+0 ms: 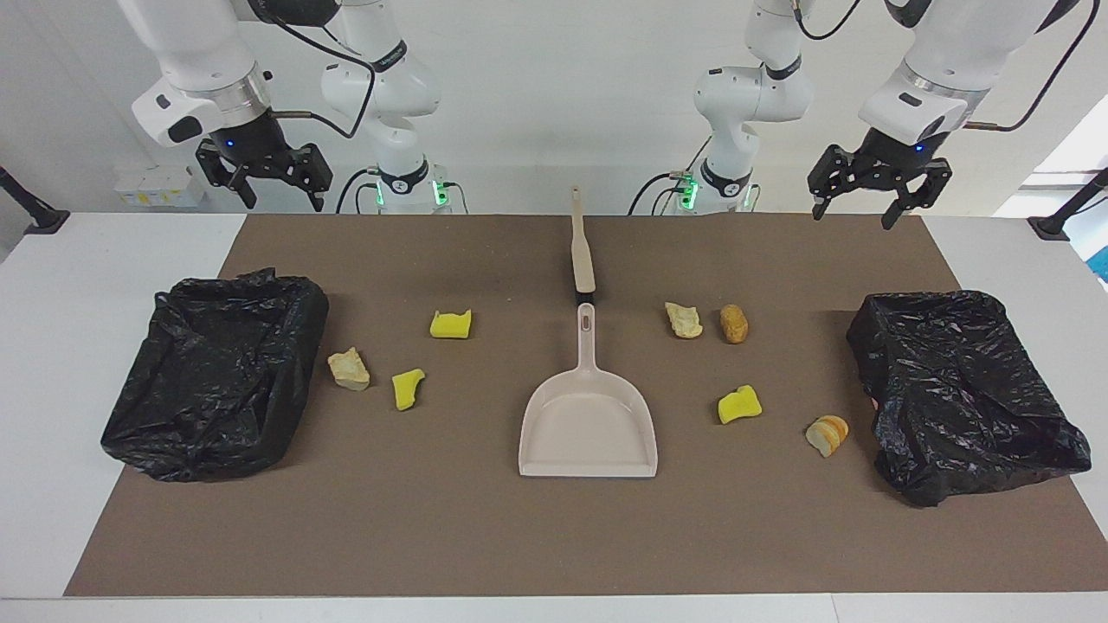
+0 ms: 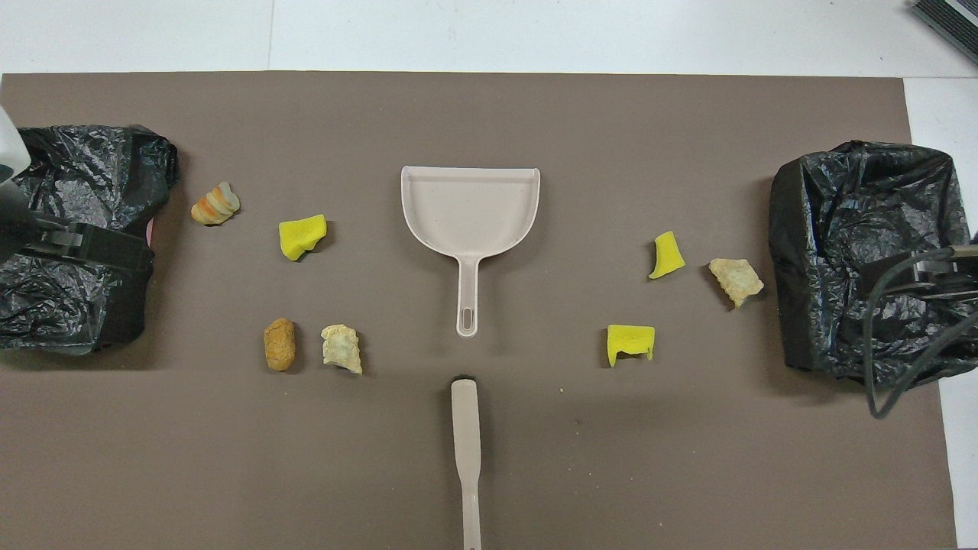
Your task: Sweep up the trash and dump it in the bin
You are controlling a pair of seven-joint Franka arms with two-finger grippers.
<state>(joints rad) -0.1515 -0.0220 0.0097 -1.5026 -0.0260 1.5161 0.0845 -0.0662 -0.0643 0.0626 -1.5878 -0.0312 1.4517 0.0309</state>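
Brown matting covers the bench (image 1: 554, 536). Going by the facing view, the right hand (image 1: 264, 186) is held wide and empty, raised well apart from the trash (image 1: 349, 369) scattered between two black-lined bins (image 1: 216, 381) around a dustpan (image 1: 589, 424) and brush (image 1: 582, 251). The left hand (image 1: 874, 203) is likewise spread wide and empty.

Bright, even overhead light in both views. Soft, short shadows beside the black bags (image 1: 216, 372) and under the dustpan (image 1: 589, 424) on the brown mat (image 1: 554, 536). Glossy glints on the bag plastic. Sharp focus throughout. Blown-out white at a window edge (image 1: 1078, 147) in the facing view.
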